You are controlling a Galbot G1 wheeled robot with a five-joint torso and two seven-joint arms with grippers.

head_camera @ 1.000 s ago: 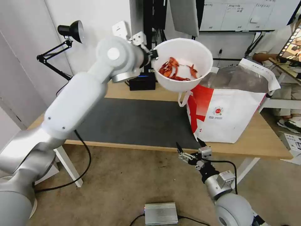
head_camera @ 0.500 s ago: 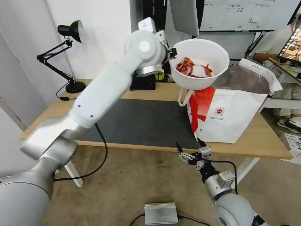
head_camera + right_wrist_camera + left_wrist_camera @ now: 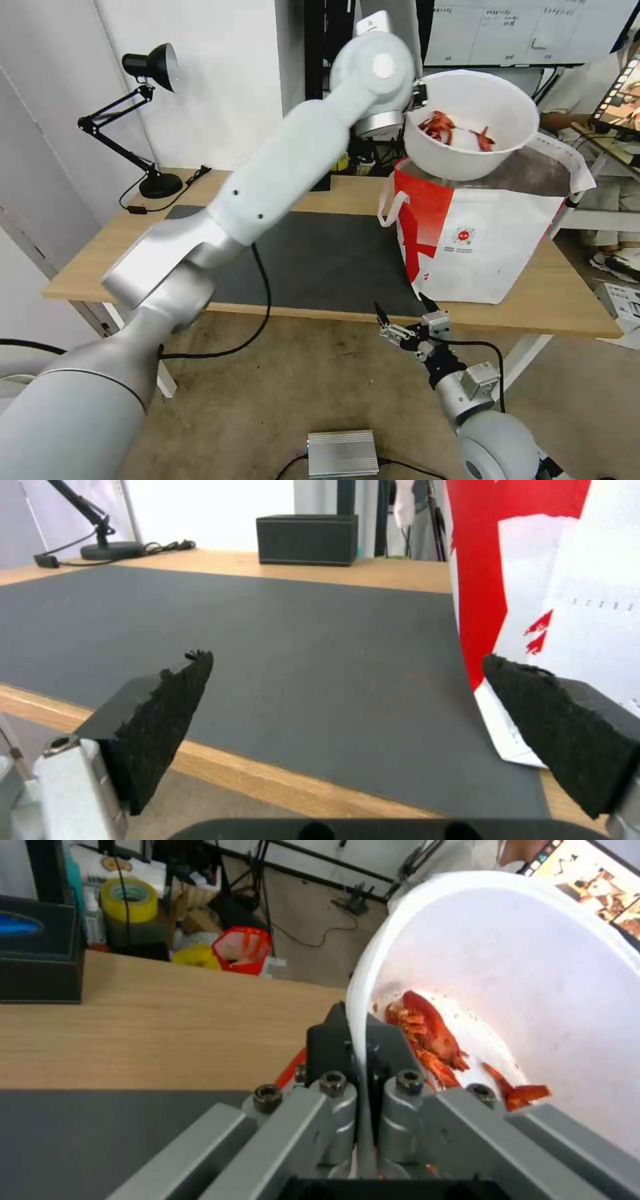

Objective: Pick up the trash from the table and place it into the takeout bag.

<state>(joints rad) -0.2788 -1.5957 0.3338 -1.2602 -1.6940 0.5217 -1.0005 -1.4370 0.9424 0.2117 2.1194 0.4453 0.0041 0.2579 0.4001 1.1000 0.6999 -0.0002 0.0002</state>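
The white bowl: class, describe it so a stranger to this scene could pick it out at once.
Start at the long wooden table and find the red-and-white bag standing at its right end. Above the bag's open top hangs the white bowl, its rim pinched in the left gripper. Nothing else nearby is round and white with red scraps inside.

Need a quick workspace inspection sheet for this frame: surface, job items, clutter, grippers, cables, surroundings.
Surface: light-wood table with dark grey mat.
Job's things: white bowl with red scraps, held in the air above the open takeout bag standing on the table.
Clutter: black box and desk lamp at the table's far side.
Grippers: left gripper shut on the bowl's rim; right gripper open, low before the table's near edge.
Cables: black cable hanging from the left arm; lamp cord on the table.
Surroundings: silver box on the floor.
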